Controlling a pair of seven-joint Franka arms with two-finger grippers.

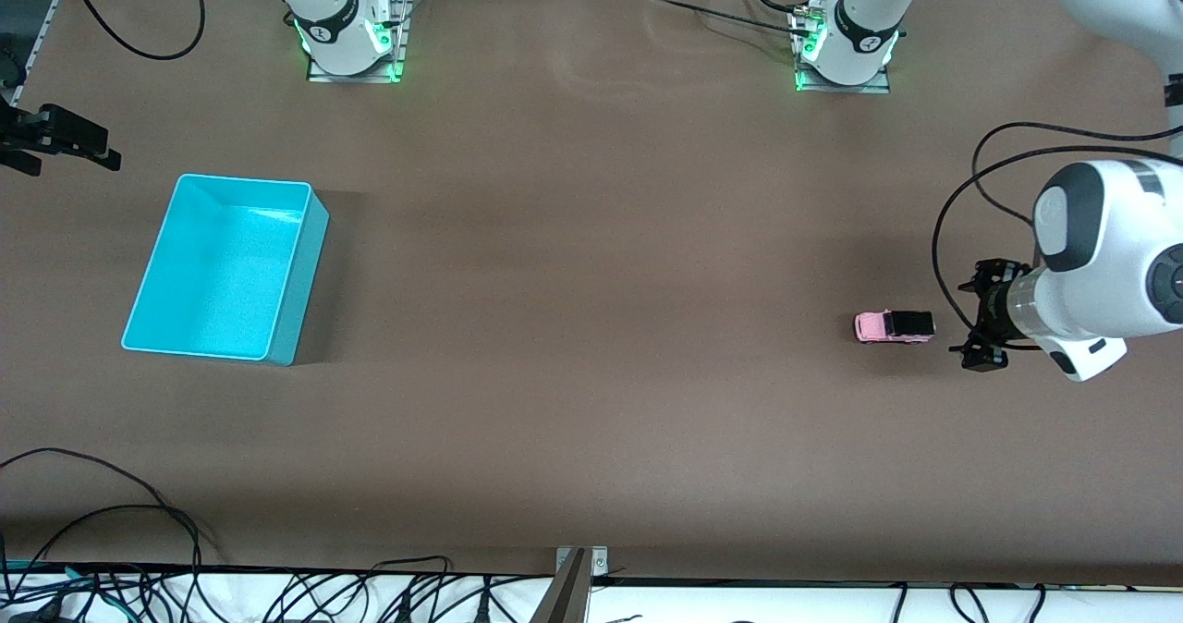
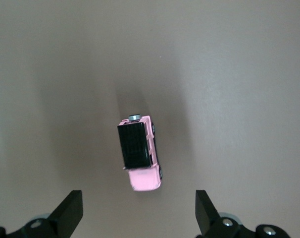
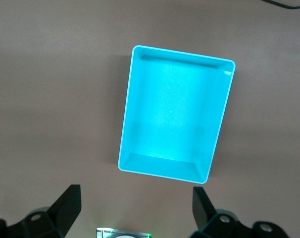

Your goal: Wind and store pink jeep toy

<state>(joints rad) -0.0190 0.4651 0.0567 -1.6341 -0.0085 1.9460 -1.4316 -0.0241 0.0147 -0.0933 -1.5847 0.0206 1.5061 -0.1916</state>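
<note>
Our left gripper (image 1: 981,316) hangs well above the table at the left arm's end of the table, its two black fingers (image 2: 68,212) spread wide apart with nothing between them. Just beside it, toward the middle of the table, we see the pink jeep toy (image 1: 893,326) standing on its wheels on the brown table (image 1: 591,327), not touching either finger. In the left wrist view the jeep (image 2: 139,151) lies in line with the gap between the fingertips, its pink hood pointing toward the gripper, with its black roof and a small silver knob at the end away from the gripper. Our right gripper (image 1: 55,135) waits in the air at the right arm's end of the table, at the edge of the front view; its fingers (image 3: 66,206) are also spread apart and hold nothing. In the right wrist view it looks down on the cyan bin (image 3: 175,114). We see that bin (image 1: 298,272) resting on the table toward the right arm's end, well apart from the jeep, with nothing inside it. Black cables (image 1: 102,521) run along the table edge nearest the front camera.
</note>
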